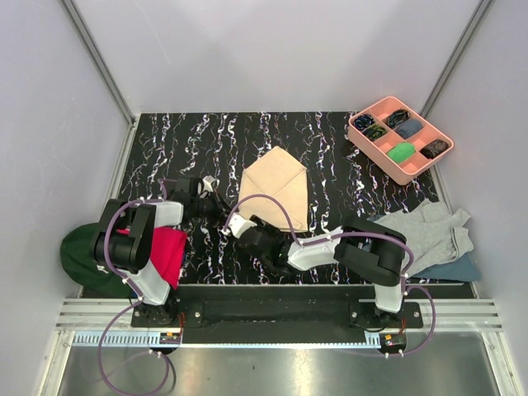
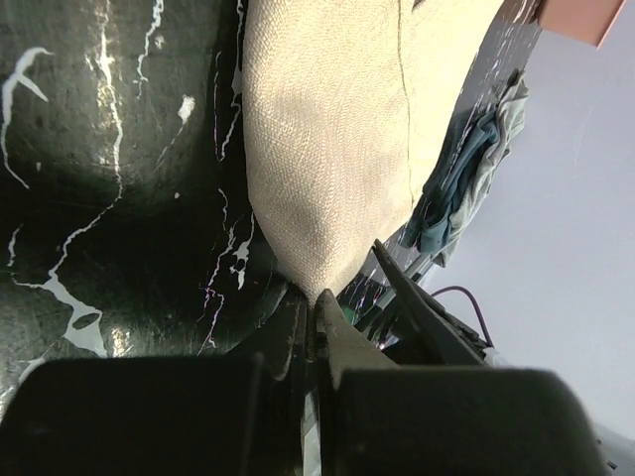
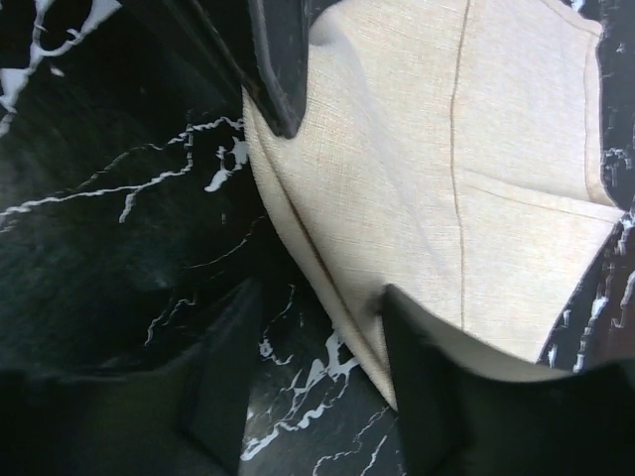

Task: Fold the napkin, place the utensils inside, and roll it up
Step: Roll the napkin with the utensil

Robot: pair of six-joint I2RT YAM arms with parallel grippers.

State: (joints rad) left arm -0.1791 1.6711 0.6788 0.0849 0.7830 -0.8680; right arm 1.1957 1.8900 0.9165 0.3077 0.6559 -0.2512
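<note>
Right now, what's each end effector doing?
Left end effector: closed, at a corner of the beige cloth napkin.
Right end effector: open, astride the napkin's edge.

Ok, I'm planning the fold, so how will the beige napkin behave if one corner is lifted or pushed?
Probably floppy: the napkin is thin woven cloth lying flat with soft creases, so a lifted corner should drape. Pushed, it may bunch or slide on the glossy table rather than move as one sheet.

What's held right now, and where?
Left gripper looks shut on a corner of the napkin, though the pinch isn't certain; right gripper is open, holding nothing.
</note>
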